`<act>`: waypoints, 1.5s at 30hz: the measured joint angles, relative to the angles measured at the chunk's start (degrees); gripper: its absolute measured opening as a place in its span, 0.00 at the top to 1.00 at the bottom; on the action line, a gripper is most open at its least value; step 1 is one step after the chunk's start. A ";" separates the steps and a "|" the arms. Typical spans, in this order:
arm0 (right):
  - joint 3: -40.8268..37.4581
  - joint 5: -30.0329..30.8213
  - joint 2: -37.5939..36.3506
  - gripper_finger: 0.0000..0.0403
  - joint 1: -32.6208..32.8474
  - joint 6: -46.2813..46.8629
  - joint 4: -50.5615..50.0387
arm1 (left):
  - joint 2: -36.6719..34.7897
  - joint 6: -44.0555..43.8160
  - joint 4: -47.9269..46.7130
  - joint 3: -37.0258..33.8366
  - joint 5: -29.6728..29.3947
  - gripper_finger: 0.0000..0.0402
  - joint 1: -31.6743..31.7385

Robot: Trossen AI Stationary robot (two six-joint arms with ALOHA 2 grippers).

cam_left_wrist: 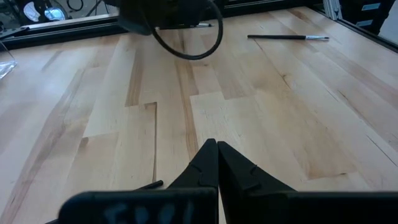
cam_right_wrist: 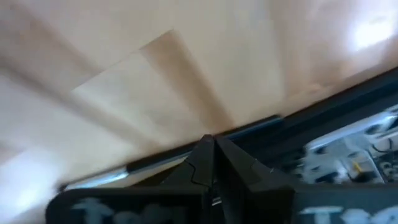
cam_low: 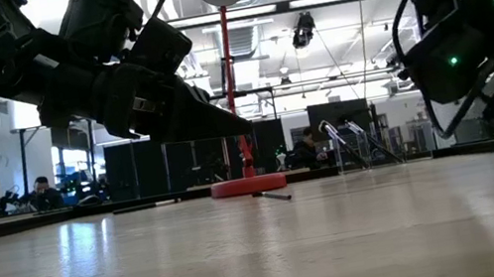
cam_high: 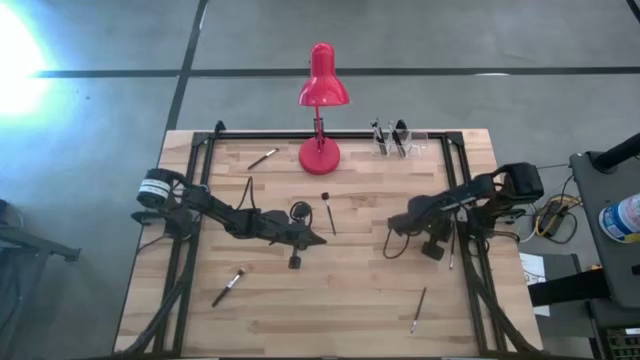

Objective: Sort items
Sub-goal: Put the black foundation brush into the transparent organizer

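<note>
Honestly, my right hand holds a brush and my left hand (cam_left_wrist: 216, 163) is closed and empty; I'd open the left wide before dropping squarely over that brush (cam_high: 328, 213) mid-table.

No readable text, labels, brands or numbers anywhere. Smeared pale marks sit on the dark body of the left gripper (cam_left_wrist: 217, 163) in its wrist view and on the right gripper (cam_right_wrist: 213, 158) in its own view, but no letters can be made out. The container (cam_high: 622, 217) beyond the table's right edge has a label too small to read.
</note>
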 joint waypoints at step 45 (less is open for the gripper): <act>7.94 0.24 -0.72 0.98 14.59 -8.26 6.07 | 0.00 -0.20 -0.07 -0.09 0.01 1.00 0.00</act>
